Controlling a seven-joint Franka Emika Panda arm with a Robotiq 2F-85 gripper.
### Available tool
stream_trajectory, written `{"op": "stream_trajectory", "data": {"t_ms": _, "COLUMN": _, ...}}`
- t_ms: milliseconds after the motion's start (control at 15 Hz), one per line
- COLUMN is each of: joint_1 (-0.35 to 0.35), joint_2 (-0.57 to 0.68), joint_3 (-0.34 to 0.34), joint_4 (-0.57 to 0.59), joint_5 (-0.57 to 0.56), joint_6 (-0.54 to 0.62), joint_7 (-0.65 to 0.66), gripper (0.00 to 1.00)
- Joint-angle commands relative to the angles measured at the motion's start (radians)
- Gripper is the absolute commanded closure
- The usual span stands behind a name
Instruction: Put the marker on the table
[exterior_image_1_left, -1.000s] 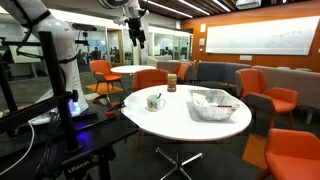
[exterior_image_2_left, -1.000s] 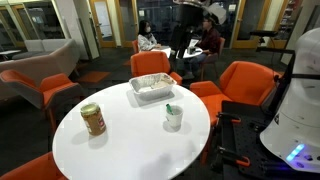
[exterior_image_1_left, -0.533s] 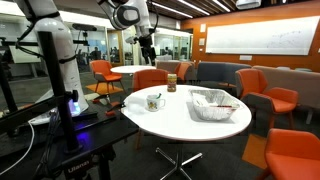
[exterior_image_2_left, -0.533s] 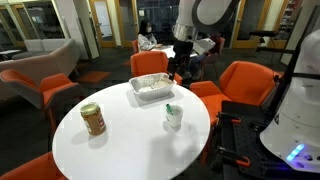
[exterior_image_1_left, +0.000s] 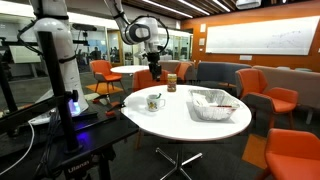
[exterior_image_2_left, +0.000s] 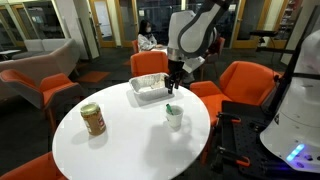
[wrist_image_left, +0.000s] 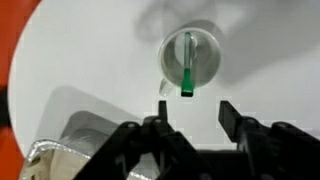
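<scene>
A green-capped marker (wrist_image_left: 188, 70) stands in a white cup (wrist_image_left: 190, 58) on the large white round table (wrist_image_left: 90, 50). The cup shows in both exterior views (exterior_image_1_left: 154, 101) (exterior_image_2_left: 174, 117), with the marker's green tip (exterior_image_2_left: 169, 108) sticking out of it. My gripper (wrist_image_left: 192, 116) is open and empty. It hangs above the table just short of the cup (exterior_image_1_left: 156, 82) (exterior_image_2_left: 173, 84), fingers pointing down.
A foil tray (exterior_image_2_left: 152, 89) (exterior_image_1_left: 212, 104) lies on the table beside the cup; its corner shows in the wrist view (wrist_image_left: 70, 150). A brown jar (exterior_image_2_left: 93, 119) (exterior_image_1_left: 171, 82) stands near the table's edge. Orange chairs (exterior_image_2_left: 245, 83) ring the table.
The arm has come down from high above and moved toward the cup. The gripper now hangs low over the table. The objects on the table have not moved.
</scene>
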Motion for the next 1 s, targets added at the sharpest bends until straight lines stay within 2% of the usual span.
{"op": "stream_trajectory", "data": {"t_ms": 0, "joint_1": 0.03, "joint_2": 0.066, "joint_3": -0.025, "joint_4": 0.019, "joint_5": 0.018, "joint_6": 0.061, "joint_7": -0.005, "gripper": 0.68}}
{"op": "stream_trajectory", "data": {"t_ms": 267, "joint_1": 0.057, "joint_2": 0.127, "joint_3": -0.027, "joint_4": 0.013, "joint_5": 0.011, "joint_6": 0.107, "joint_7": 0.006, "gripper": 0.8}}
{"op": "stream_trajectory", "data": {"t_ms": 600, "joint_1": 0.064, "joint_2": 0.182, "joint_3": -0.028, "joint_4": 0.009, "joint_5": 0.053, "joint_6": 0.151, "joint_7": 0.003, "gripper": 0.58}}
{"op": "stream_trajectory", "data": {"t_ms": 867, "joint_1": 0.066, "joint_2": 0.217, "joint_3": -0.027, "joint_4": 0.012, "joint_5": 0.087, "joint_6": 0.168, "joint_7": 0.01, "gripper": 0.67}}
{"op": "stream_trajectory", "data": {"t_ms": 933, "joint_1": 0.065, "joint_2": 0.225, "joint_3": -0.026, "joint_4": 0.014, "joint_5": 0.094, "joint_6": 0.172, "joint_7": 0.009, "gripper": 0.66}}
